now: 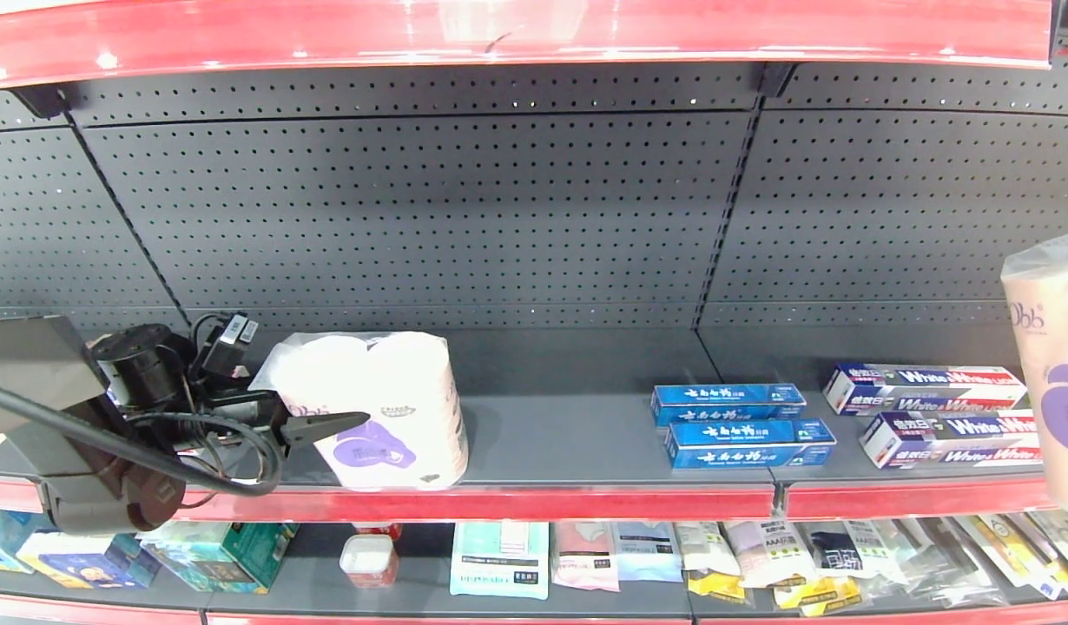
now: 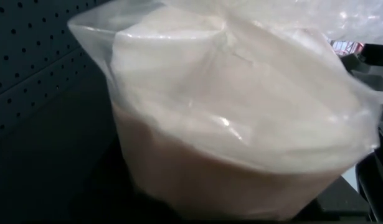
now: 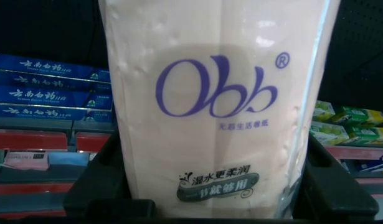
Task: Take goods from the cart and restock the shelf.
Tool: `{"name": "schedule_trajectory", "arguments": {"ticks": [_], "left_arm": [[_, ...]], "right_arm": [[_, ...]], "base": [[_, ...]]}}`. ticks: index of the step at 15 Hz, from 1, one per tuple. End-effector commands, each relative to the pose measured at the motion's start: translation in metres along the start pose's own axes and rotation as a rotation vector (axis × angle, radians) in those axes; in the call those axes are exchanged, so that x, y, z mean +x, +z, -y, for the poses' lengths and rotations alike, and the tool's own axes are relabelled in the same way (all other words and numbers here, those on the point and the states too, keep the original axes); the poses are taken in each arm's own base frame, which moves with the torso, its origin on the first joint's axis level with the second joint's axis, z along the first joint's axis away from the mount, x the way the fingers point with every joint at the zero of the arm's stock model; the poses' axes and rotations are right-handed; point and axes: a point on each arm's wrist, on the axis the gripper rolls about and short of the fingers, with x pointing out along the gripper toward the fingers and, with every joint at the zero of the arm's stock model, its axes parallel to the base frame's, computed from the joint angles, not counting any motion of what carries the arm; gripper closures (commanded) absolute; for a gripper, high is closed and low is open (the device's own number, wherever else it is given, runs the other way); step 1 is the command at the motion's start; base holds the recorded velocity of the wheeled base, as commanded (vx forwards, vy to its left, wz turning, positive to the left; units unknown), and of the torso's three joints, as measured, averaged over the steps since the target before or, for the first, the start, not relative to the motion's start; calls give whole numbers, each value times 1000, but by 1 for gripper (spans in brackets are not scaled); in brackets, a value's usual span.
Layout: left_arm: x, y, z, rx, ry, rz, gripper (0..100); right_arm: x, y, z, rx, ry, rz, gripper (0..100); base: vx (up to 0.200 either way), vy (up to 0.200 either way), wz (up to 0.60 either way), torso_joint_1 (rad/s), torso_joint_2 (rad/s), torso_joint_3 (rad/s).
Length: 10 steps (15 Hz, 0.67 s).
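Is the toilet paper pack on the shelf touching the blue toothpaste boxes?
Apart. The head view shows bare shelf between the toilet paper pack and the blue toothpaste boxes.

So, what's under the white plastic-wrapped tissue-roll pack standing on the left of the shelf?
The dark grey shelf board, by its red front lip. The pack covers its own footprint.
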Motion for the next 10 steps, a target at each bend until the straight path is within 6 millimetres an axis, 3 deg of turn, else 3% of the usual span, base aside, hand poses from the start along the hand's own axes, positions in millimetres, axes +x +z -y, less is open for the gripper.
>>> {"name": "schedule_trajectory", "arguments": {"ticks": [1,10], "left_arm": [[0,-1,-1,-2,-2,0,100],[1,-5,-5,-16,9,-1,100]], "right_arm": [[0,0,0,0,0,-1,100],[1,-1,0,0,2,-5,100]], "base": [[0,0,0,0,0,0],[0,0,0,0,0,0]]}}
